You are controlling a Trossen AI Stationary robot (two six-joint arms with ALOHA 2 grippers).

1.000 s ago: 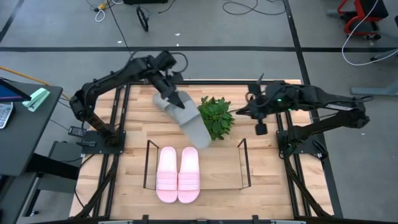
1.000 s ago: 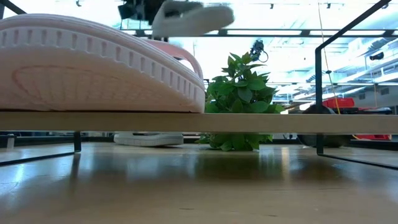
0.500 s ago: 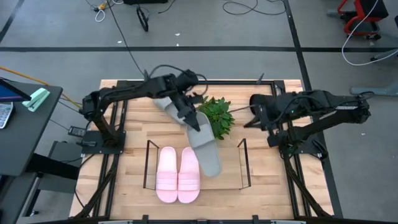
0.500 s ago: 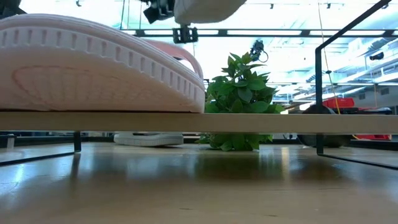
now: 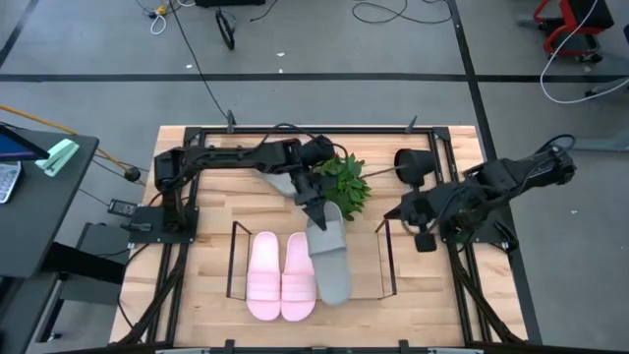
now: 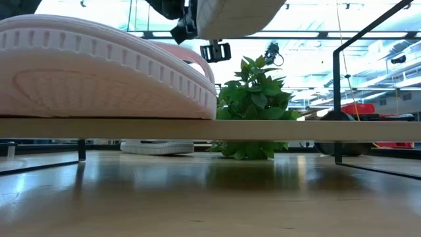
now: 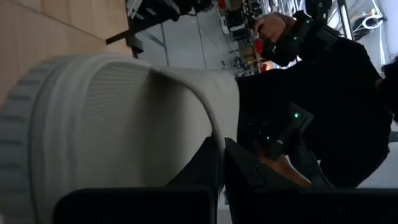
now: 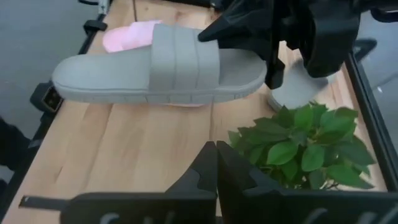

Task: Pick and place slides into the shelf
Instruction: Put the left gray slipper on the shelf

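Grey foam is showing along the sole of one wide-strapped slide sandal (image 5: 329,258), which the left gripper (image 5: 316,213) is holding by its toe end, the fingers pinching the sandal's strap edge as the left wrist view shows. This grey sandal is hanging in the air over the low rack of thin dark metal rods (image 5: 234,258), heel pointing toward the near edge of the pale wooden counter (image 5: 413,295), just to the right of the pale pink pair of slide sandals (image 5: 281,274). In the low view its underside (image 6: 240,13) is floating clear above the rack's board, higher than the pink sole (image 6: 99,72) resting there.

Both pink sandals are lying side by side on the left half of the rack, toes toward the near edge. A second grey slide sandal (image 5: 278,180) is lying on the counter behind the rack, partly hidden under the left arm, beside the green leafy plant (image 5: 343,184). From the right wrist view, it (image 8: 305,84) is sitting just past the plant (image 8: 305,146), while the held sandal (image 8: 165,68) is stretching across above the pink pair (image 8: 127,34).

Off to the right of the rack, the right gripper (image 5: 422,239) is hanging folded low near the rack's right upright, its fingers (image 8: 211,168) pressed together on nothing.
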